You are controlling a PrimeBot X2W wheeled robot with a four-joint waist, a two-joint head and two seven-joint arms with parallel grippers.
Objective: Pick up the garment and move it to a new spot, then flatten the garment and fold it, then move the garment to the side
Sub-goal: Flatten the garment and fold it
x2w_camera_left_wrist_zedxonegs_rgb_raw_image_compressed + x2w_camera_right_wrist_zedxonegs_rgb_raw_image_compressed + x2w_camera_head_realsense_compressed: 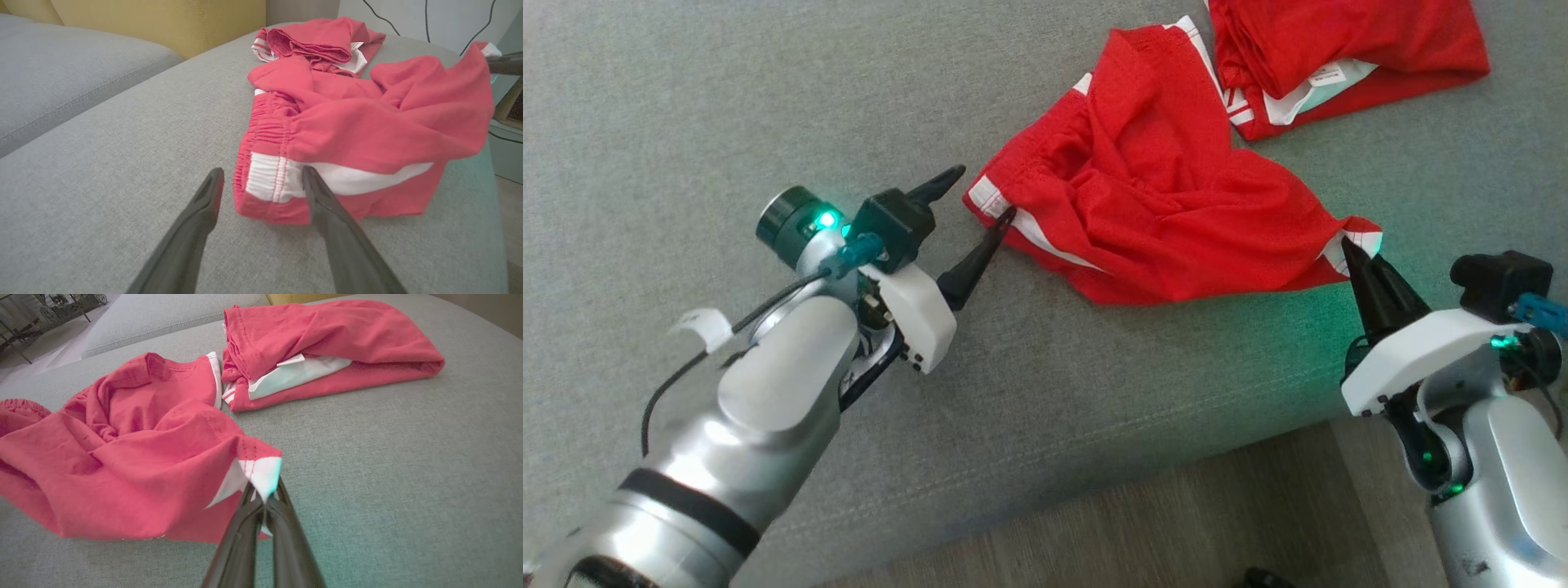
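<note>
Grey sofa [686,98] held the crumpled garment [1160,212]. Right pincer [1347,245] clamped a corner [261,473], left pincer [985,193] gaped at its waistband [265,179], likely for flattening.

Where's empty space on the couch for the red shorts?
The gray cushion is bare left of the red shorts, beyond the left end effector. A narrower strip runs between the shorts and the cushion's front edge. Crowded upper right by the folded red garment.
</note>
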